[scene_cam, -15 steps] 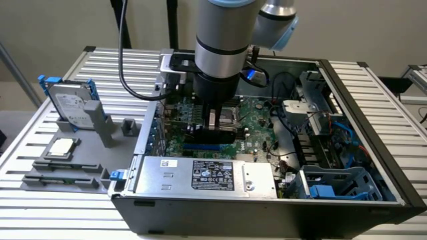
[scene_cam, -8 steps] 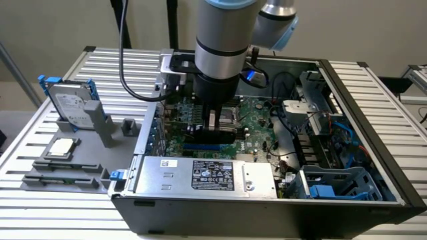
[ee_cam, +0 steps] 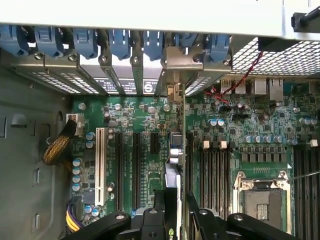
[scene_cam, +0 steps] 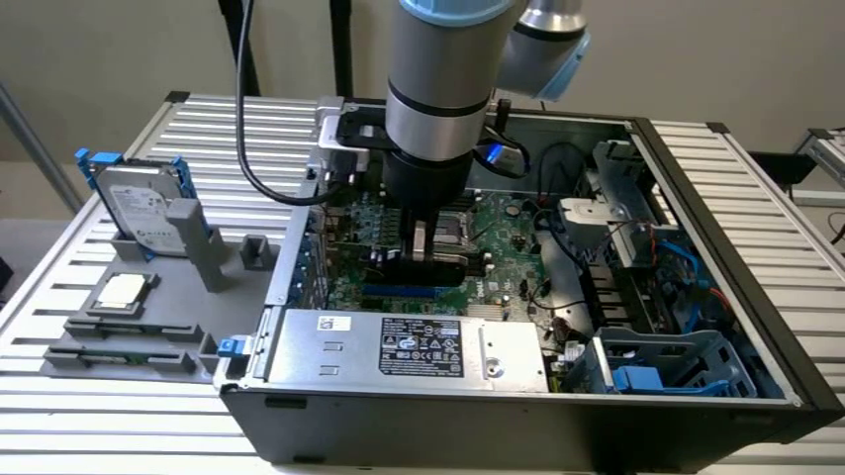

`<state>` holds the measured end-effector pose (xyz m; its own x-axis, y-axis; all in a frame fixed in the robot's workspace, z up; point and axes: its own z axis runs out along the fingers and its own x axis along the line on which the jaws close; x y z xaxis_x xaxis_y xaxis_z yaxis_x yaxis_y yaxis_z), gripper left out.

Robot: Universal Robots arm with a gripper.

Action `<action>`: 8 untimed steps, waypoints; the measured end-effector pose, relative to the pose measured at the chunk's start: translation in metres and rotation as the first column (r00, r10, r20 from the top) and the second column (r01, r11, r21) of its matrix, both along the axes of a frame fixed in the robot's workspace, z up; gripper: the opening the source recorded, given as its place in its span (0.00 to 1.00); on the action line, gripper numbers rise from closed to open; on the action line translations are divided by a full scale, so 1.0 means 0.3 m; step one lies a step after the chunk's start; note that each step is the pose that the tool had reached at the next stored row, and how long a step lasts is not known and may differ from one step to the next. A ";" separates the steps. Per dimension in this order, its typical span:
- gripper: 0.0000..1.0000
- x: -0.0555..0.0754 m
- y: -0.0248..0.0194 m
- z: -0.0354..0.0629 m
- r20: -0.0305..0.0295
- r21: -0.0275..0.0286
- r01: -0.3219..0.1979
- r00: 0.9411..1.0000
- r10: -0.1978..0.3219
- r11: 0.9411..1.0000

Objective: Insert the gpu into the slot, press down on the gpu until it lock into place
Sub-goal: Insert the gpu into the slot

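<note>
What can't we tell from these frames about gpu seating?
- How far the gpu sits in the slot: in the wrist view the card itself covers it; in the exterior view the gripper blocks the joint.
- Whether it has locked: too small to tell in both views.
- Power supply label text: exterior view, too small.

A slatted metal table (scene_cam: pixel 119 421) carried everything. An open computer case (scene_cam: pixel 528 430) sat on it toward the exterior view's right. Beside the case, toward the exterior view's left, grey holders (scene_cam: pixel 126 346) rested on the slats, one propping a hard drive (scene_cam: pixel 142 210) upright, another cradling a square processor chip (scene_cam: pixel 122 290).
</note>
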<state>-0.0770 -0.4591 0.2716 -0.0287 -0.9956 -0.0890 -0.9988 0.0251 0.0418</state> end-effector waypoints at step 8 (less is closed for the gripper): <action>0.26 0.000 0.002 -0.019 -0.002 -0.007 -0.005 1.000 0.005 1.000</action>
<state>-0.0770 -0.4586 0.2660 -0.0240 -0.9964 -0.0815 -0.9988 0.0205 0.0435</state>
